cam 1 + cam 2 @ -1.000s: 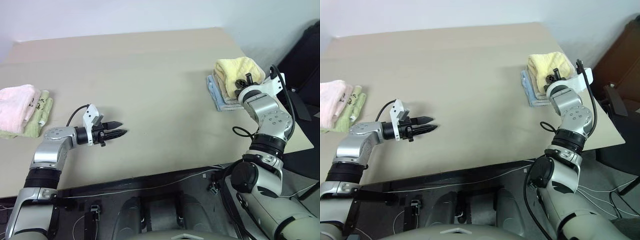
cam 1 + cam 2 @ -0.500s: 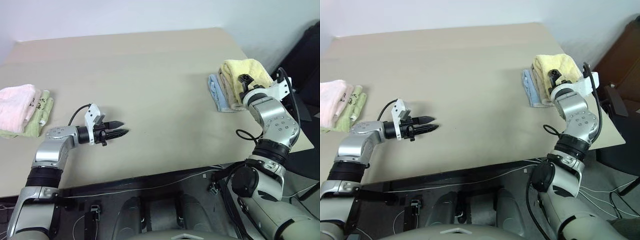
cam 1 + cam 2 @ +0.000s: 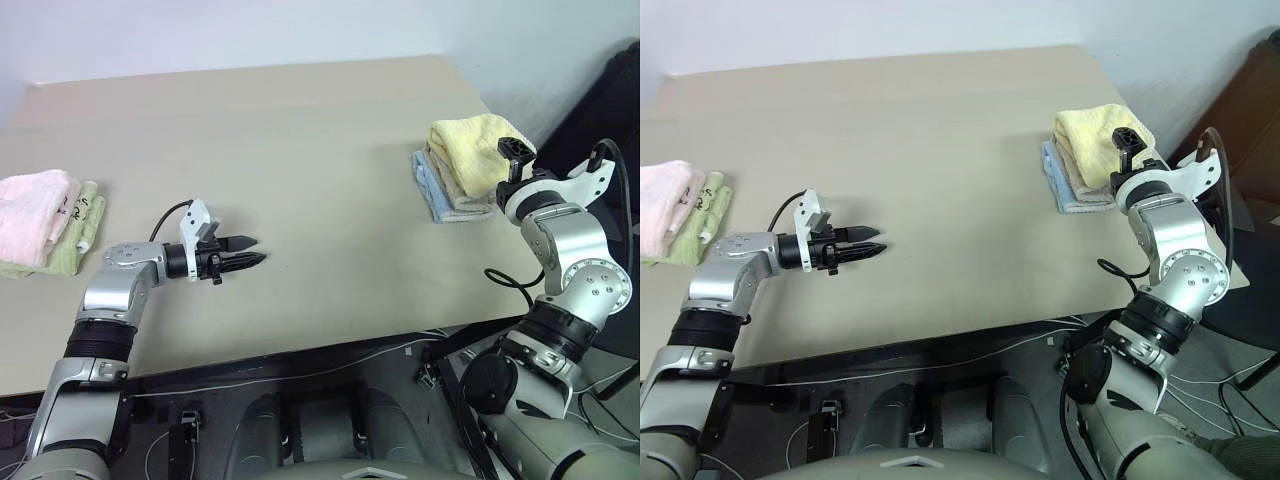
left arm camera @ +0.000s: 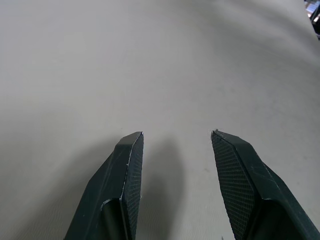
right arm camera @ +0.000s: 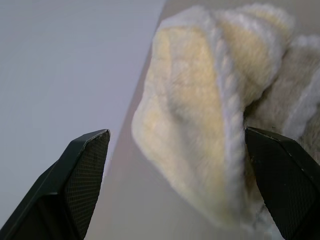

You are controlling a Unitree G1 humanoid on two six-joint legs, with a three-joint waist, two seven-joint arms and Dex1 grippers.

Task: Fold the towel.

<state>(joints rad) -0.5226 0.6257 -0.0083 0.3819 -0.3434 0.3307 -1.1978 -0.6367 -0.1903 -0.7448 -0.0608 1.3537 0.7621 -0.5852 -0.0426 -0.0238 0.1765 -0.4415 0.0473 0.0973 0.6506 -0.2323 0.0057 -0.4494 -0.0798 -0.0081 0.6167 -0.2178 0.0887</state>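
The pale yellow towel [image 3: 468, 146] lies folded on top of a small stack at the table's right edge, and it is seen close up as the towel [image 5: 200, 125] in the right wrist view. My right gripper [image 3: 513, 152] hovers just beside it on the near right. It is open, with nothing between its fingers [image 5: 85, 170], and it is not touching the cloth. My left gripper [image 3: 255, 260] hangs low over bare table at the near left. Its fingers [image 4: 127, 165] stand apart and empty.
Under the yellow towel lie a beige towel [image 3: 457, 190] and a light blue one [image 3: 430, 192]. At the table's left edge a pink towel [image 3: 35, 215] sits on a green one [image 3: 88, 232]. The tan table [image 3: 300, 140] ends just right of the stack.
My right gripper has opened and drawn back from the yellow towel, its wrist rolling; the towel stays on the stack. The left gripper has barely moved.
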